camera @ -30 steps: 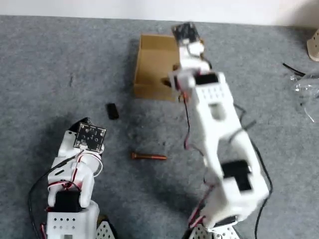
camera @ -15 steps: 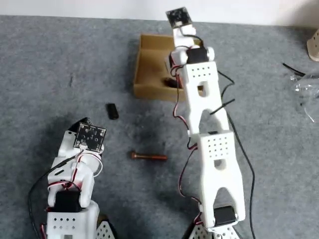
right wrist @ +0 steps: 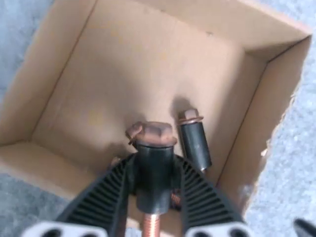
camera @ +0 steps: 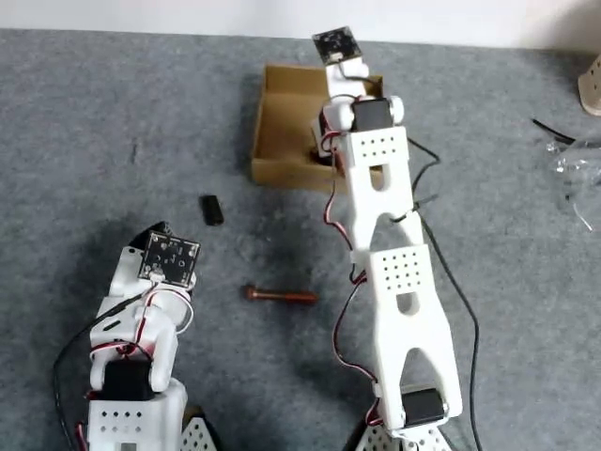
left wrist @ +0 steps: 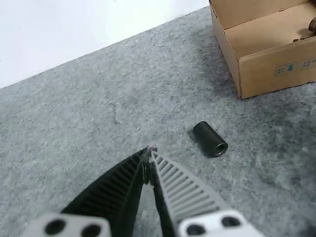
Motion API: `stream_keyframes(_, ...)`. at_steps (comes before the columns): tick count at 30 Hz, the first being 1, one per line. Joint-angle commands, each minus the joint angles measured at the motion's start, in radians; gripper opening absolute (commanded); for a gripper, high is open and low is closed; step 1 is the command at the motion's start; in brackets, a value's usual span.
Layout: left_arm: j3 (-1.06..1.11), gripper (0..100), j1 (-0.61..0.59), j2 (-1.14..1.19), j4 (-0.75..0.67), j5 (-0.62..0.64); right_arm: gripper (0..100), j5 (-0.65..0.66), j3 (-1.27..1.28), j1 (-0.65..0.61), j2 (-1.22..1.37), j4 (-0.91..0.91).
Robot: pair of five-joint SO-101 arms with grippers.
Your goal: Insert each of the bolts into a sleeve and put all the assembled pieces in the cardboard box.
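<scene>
Right gripper (right wrist: pixel 154 166) is clamped on a sleeved bolt (right wrist: pixel 154 148), held over the cardboard box (right wrist: pixel 98 74) at the table's (camera: pixel 94 113) far edge. A second assembled piece (right wrist: pixel 193 138) is seen inside, by a box wall. Left gripper (left wrist: pixel 149 153) jaws are pressed together, empty, toward the front edge. The loose sleeve (left wrist: pixel 209 139) is just beyond it, and the bare bolt (camera: pixel 280 295) lies between the arms.

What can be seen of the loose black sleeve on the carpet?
The sleeve is a short, matte black tube with one open end showing a hollow bore, no bolt in it. It lies on its side on the grey carpet, between the box and the left gripper, touching neither.
</scene>
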Motion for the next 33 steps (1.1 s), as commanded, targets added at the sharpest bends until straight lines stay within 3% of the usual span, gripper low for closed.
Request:
stream_keyframes(1, 0.025, 1, -0.012, -0.019, 0.000, -0.005, 20.4, -0.003, -0.054, -0.002, -0.030, 0.033)
stream_keyframes(4, 0.025, 1, -0.012, -0.019, 0.000, -0.005, 28.9, -0.003, -0.059, -0.002, -0.036, 0.065)
stream_keyframes(13, 0.025, 1, -0.012, -0.018, 0.000, -0.006, 29.3, -0.005, -0.130, -0.021, -0.147, 0.186)
stream_keyframes(23, 0.025, 1, -0.012, -0.018, 0.000, -0.006, 29.3, -0.005, -0.074, -0.105, -0.423, 0.189)
stream_keyframes(33, 0.025, 1, -0.012, -0.019, 0.000, -0.005, 29.3, -0.002, 0.642, -0.364, -0.941, 0.186)
